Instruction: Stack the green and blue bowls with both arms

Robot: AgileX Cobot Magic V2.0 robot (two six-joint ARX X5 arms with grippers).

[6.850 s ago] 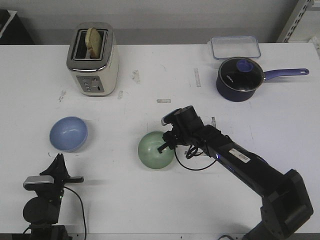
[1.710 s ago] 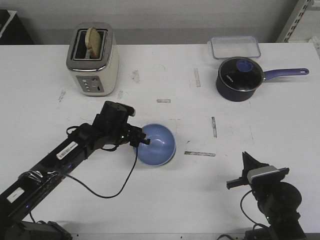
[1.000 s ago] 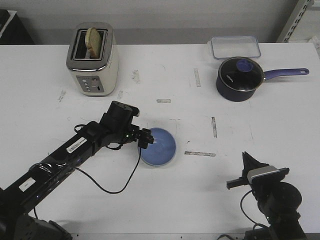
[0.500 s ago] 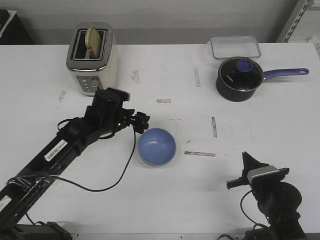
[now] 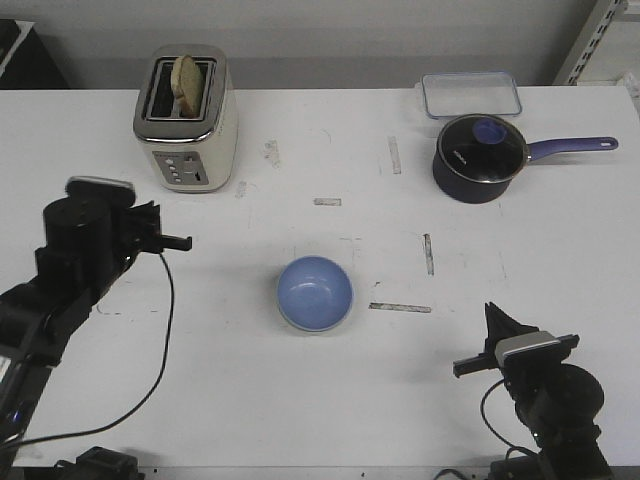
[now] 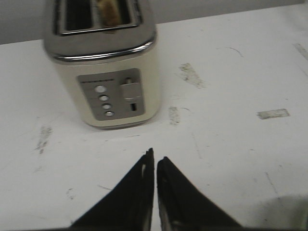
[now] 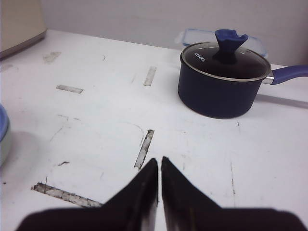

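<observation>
The pale blue bowl sits upright at the table's middle, nested in the mint green bowl. Only a thin pale edge of the green bowl shows under the blue rim in the right wrist view. My left gripper is shut and empty, well left of the bowls, and points toward the toaster in the left wrist view. My right gripper is shut and empty at the front right, with its tips over bare table in the right wrist view.
A cream toaster with bread in a slot stands at the back left. A dark saucepan with a purple handle and a clear lidded box stand at the back right. Tape marks dot the white table.
My left arm has let go of the blue bowl and pulled back to the left, its gripper now shut. The blue bowl stays in the green one. The right arm is still.
</observation>
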